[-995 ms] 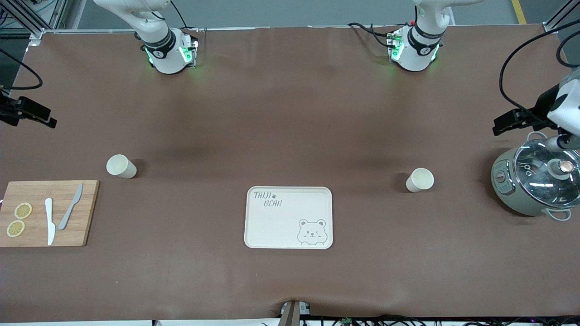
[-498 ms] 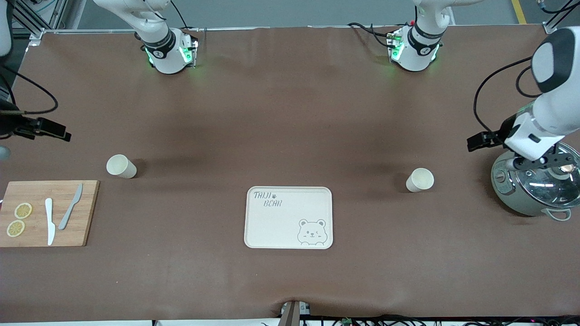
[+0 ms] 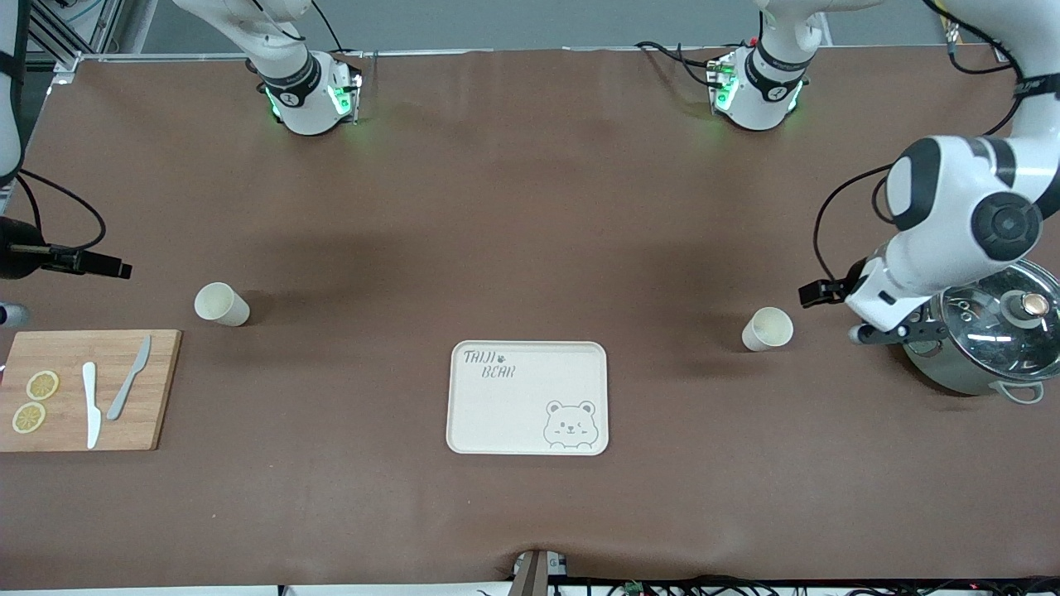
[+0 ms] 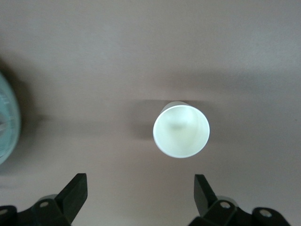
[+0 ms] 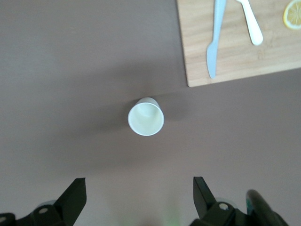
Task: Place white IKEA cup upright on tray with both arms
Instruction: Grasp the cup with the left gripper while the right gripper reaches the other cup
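On the brown table [image 3: 530, 207], the tray [image 3: 527, 398] lay bare, with two white cups standing upright off it. One cup [image 4: 181, 130] stood ahead of the left gripper [image 4: 139, 197], between the lines of its spread, empty fingers [image 4: 74, 193]; a pot [image 3: 985, 335] stood beside. The other cup [image 5: 146, 116] stood likewise ahead of the right gripper [image 5: 139, 197], its fingers [image 5: 75, 194] released, near a board [image 5: 240, 40] carrying two knives [image 5: 214, 35] and lemon slices [image 3: 35, 401].

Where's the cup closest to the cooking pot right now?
The cup stands on the table toward the left arm's end, between the tray and the pot.
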`<state>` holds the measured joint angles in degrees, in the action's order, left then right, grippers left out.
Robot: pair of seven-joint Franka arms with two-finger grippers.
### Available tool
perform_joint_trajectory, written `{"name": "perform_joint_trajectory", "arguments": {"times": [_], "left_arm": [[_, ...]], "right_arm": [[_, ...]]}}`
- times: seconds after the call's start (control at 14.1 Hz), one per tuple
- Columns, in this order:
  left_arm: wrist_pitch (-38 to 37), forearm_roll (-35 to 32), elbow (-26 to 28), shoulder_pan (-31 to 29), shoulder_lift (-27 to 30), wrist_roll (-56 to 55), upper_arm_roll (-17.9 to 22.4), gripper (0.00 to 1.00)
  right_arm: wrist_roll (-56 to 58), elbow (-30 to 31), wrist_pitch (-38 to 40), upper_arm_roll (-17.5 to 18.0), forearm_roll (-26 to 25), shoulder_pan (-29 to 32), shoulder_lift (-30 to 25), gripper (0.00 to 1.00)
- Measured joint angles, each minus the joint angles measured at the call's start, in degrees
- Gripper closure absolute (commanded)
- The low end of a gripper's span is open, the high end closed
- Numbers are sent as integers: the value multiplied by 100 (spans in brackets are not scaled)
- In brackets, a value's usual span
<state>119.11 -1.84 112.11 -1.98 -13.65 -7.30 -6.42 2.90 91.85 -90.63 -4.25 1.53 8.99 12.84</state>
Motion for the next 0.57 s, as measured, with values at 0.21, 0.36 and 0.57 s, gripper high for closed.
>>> {"name": "perform_joint_trajectory", "arguments": {"times": [0.21, 0.36, 0.57], "left_arm": [[238, 0, -6, 25, -449, -11, 0, 8], [271, 0, -11, 21, -635, -11, 0, 10], [389, 3, -16, 18, -793, -14, 0, 22]], "right_arm": [[5, -27, -18, 1, 1, 122, 213, 0], [2, -54, -20, 1, 1, 171, 275, 0], [-6, -53, -439, 2, 1, 211, 564, 0]]}}
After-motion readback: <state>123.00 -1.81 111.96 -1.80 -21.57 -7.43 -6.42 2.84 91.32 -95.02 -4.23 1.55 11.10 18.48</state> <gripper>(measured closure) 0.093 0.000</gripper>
